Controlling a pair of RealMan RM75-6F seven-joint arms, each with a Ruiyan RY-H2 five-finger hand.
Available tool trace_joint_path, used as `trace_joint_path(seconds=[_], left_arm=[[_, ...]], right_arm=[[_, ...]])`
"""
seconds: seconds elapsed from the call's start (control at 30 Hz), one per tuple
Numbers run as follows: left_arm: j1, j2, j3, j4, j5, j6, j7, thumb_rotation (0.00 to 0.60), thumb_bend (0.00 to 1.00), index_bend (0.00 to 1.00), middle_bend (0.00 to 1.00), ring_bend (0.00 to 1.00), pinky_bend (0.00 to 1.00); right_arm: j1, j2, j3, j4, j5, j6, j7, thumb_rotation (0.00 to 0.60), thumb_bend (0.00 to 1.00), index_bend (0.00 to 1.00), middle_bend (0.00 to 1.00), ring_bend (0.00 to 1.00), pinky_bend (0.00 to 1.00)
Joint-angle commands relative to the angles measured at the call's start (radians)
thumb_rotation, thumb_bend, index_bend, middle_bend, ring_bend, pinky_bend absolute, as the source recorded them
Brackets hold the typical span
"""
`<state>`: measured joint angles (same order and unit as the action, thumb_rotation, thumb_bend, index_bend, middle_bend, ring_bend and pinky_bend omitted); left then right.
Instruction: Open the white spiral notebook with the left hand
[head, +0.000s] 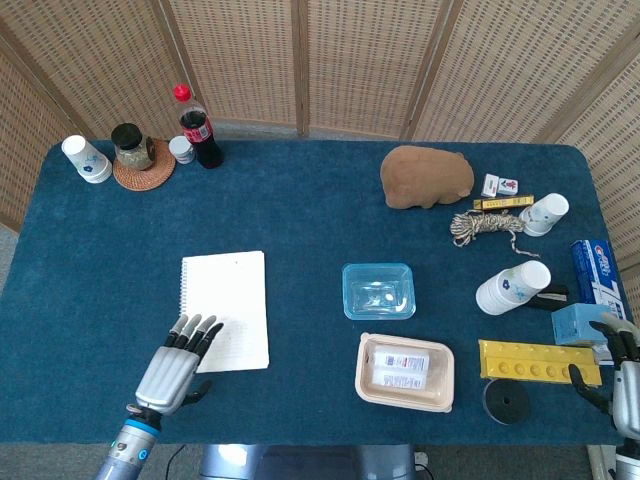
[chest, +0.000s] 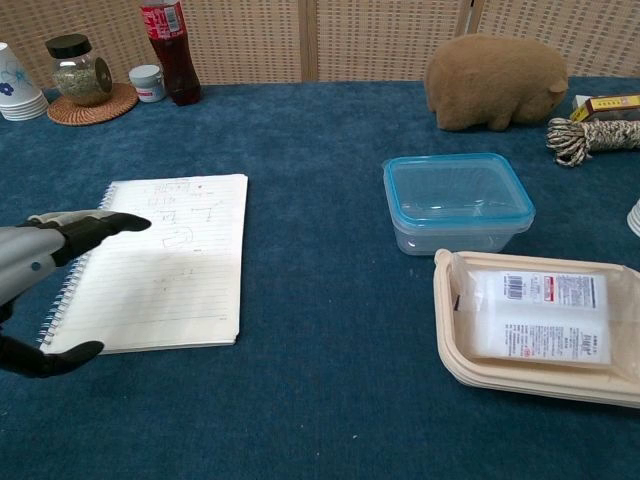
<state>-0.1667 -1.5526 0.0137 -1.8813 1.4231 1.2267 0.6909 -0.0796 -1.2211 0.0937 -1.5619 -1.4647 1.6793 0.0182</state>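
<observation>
White spiral notebook (head: 225, 310) flat on the blue worktop (head: 300, 220), left of centre, lined page showing. Long axis near 12-to-6 in the head view, tilted a touch clockwise; wire binding down the 9 o'clock edge, free edge toward 3. Faint pencil marks on the top sheet in the chest view, too pale to read.

Left robot hand (head: 178, 368) over the notebook's 7 o'clock corner, fingers (head: 196, 332) straight and slightly spread, pointing toward 1 o'clock, nothing held. Corner of the notebook hidden beneath the fingers; touching or hovering, cannot tell. Wrist cut off by the bottom edge in the head view; in the chest view only fingers and thumb showing at the left border.

Right robot hand (head: 627, 378) at 4 o'clock, mostly cropped by the frame corner; fingers apart, nothing held, just beside the yellow tray (head: 538, 362). Not seen in the chest view.

Clear blue-lidded box (head: 379, 291) at 3 o'clock from the notebook, well apart.
</observation>
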Motion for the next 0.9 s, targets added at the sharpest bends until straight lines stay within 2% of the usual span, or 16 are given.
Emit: trace_joint_path(seconds=[0.03,0.4,0.9], left_arm=[[-0.027,-0.075,-0.023,0.032,-0.039,-0.006,0.069,0.6,0.29,0.04,0.06,0.0,0.0],[-0.084,-0.181,-0.051,0.078,-0.118,-0.021,0.149,0.6,0.29,0.03,0.04,0.0,0.0],[-0.143,-0.237,-0.047,0.111,-0.173,-0.028,0.198,0.6,0.29,0.02,0.03,0.0,0.0]], right_arm=[[-0.011,0.0,0.002,0.012,0.003,0.011,0.015,0.6,0.29,0.24,0.22,0.17,0.26],[-0.035,0.0,0.009,0.04,0.013,0.03,0.061,0.6,0.29,0.24,0.22,0.17,0.26],[-0.051,-0.007,0.015,0.068,0.013,0.04,0.094,0.6,0.29,0.24,0.22,0.17,0.26]])
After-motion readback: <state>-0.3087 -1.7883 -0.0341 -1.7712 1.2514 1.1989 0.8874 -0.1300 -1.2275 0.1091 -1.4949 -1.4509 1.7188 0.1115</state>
